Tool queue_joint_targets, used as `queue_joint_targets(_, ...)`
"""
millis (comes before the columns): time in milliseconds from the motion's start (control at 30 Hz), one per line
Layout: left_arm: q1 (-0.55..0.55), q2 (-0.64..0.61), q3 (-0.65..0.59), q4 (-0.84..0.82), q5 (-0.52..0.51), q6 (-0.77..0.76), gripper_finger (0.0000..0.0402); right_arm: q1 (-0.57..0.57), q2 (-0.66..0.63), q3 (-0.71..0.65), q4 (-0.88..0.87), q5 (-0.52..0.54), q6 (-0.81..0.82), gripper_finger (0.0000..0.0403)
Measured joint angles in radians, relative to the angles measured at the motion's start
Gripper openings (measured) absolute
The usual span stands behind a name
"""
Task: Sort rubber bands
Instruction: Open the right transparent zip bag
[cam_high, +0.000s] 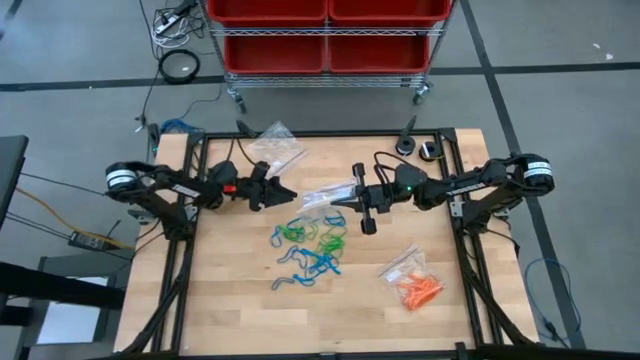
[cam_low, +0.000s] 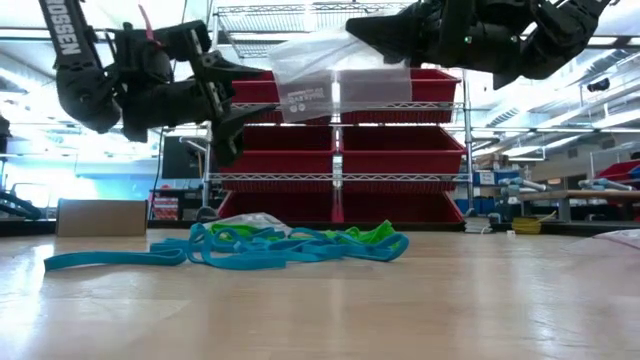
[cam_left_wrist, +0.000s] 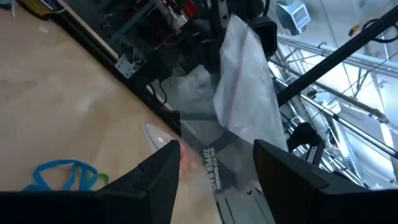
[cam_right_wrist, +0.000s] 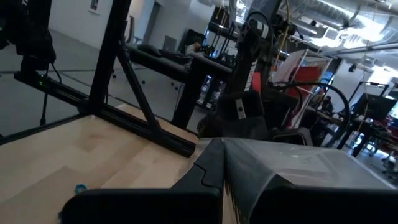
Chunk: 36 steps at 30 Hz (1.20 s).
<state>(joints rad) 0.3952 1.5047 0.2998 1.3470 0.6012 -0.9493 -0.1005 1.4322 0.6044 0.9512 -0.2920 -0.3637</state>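
From above: blue and green rubber bands heaped in a loose tangle at the middle of the wooden table, orange ones packed in a clear bag nearer the right side. Another clear bag lying flat near the far left corner. Right gripper raised over the centre, fingers pinched shut on the edge of a clear zipper bag. Left gripper just beside that bag from the other side, fingers partly open, nothing between them.

At table height: blue and green rubber bands flat on the wood, one long blue loop trailing off. Zipper bag hanging in the air well above them, left gripper open next to it.

Left wrist: both dark fingers apart, the zipper bag dangling ahead, a blue band on the table.

Right wrist: fingers closed together, bag plastic clamped there.
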Motion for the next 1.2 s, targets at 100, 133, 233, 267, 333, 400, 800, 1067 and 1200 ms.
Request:
queue_joint_targets(100, -0.015, 0.038, 0.026, 0.075, 0.002, -0.025, 0.0212, 0.000, 0.000, 0.000, 0.003, 0.000, -0.008, 0.0000)
queue_joint_targets(133, -0.018, 0.047, 0.041, 0.092, 0.003, -0.034, 0.0212, 0.000, 0.000, 0.000, 0.003, 0.000, -0.008, 0.0000)
queue_joint_targets(233, -0.037, 0.081, 0.082, 0.091, 0.017, -0.051, 0.0212, 0.000, 0.000, 0.000, 0.003, 0.000, -0.008, 0.0000)
queue_joint_targets(267, -0.045, 0.091, 0.098, 0.086, 0.020, -0.052, 0.0212, 0.000, 0.000, 0.000, 0.004, 0.000, -0.008, 0.0000)
queue_joint_targets(333, -0.059, 0.111, 0.125, 0.095, 0.026, -0.053, 0.0212, 0.000, 0.000, 0.000, 0.008, 0.000, -0.008, 0.0000)
queue_joint_targets(400, -0.067, 0.126, 0.143, 0.093, 0.027, -0.051, 0.0212, 0.000, 0.000, 0.000, 0.010, 0.001, -0.008, 0.0000)
queue_joint_targets(800, -0.071, 0.138, 0.161, 0.101, 0.097, 0.065, 0.0083, 0.000, 0.000, 0.000, 0.007, 0.019, -0.008, 0.0000)
queue_joint_targets(1067, -0.071, 0.136, 0.161, 0.126, 0.138, 0.153, 0.0007, 0.000, 0.000, 0.000, -0.053, 0.072, -0.029, 0.0000)
queue_joint_targets(1200, -0.070, 0.131, 0.161, 0.103, 0.177, 0.189, 0.0004, 0.000, 0.000, 0.000, -0.163, 0.095, -0.026, 0.0004)
